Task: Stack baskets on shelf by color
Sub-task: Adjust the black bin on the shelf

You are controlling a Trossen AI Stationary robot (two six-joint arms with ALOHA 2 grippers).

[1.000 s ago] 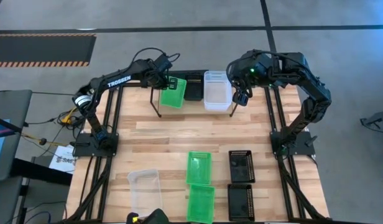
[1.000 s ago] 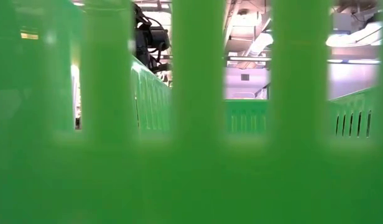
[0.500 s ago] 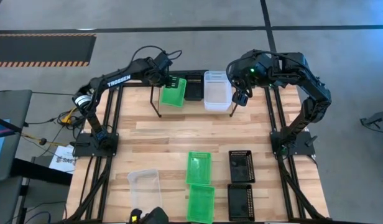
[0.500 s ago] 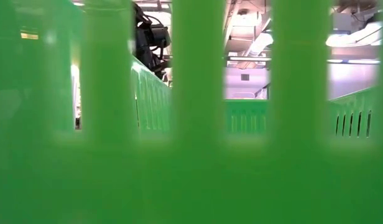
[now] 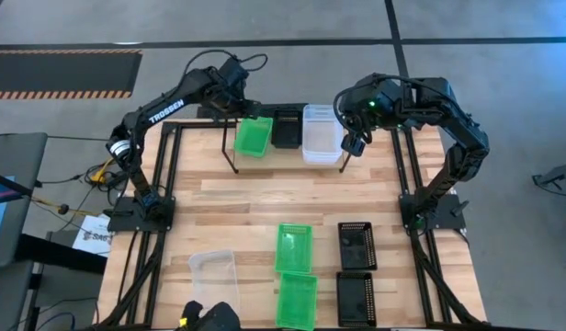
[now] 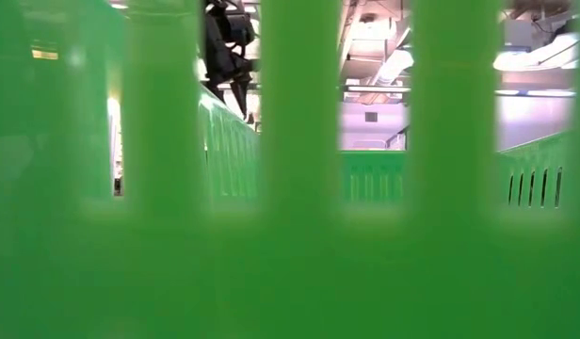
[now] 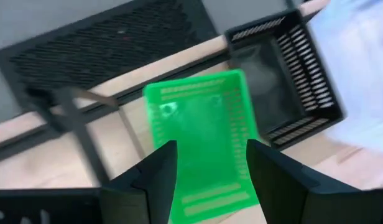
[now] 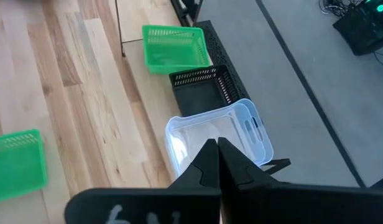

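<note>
Three baskets sit side by side on the black wire shelf (image 5: 233, 158) at the table's far edge: a green one (image 5: 254, 136), a black one (image 5: 286, 130) and a clear one (image 5: 320, 134). My left gripper (image 7: 210, 163) hangs open above the green basket (image 7: 201, 124), its fingers clear of it. My right gripper (image 8: 217, 155) hovers shut above the clear basket (image 8: 241, 124), at the shelf's right end (image 5: 354, 142). More baskets lie near the front edge: one clear (image 5: 214, 276), two green (image 5: 294, 246) and two black (image 5: 356, 245).
The slotted wall of a green basket (image 6: 299, 235) stands right against the low camera and fills almost its whole view; only my left arm (image 6: 226, 38) shows above it. Bare wood lies between the shelf and the front baskets.
My left gripper has let go of the green basket's far end and risen above it, drifting a little toward the far edge. The green basket stays on the shelf's left end. My right arm has kept still.
</note>
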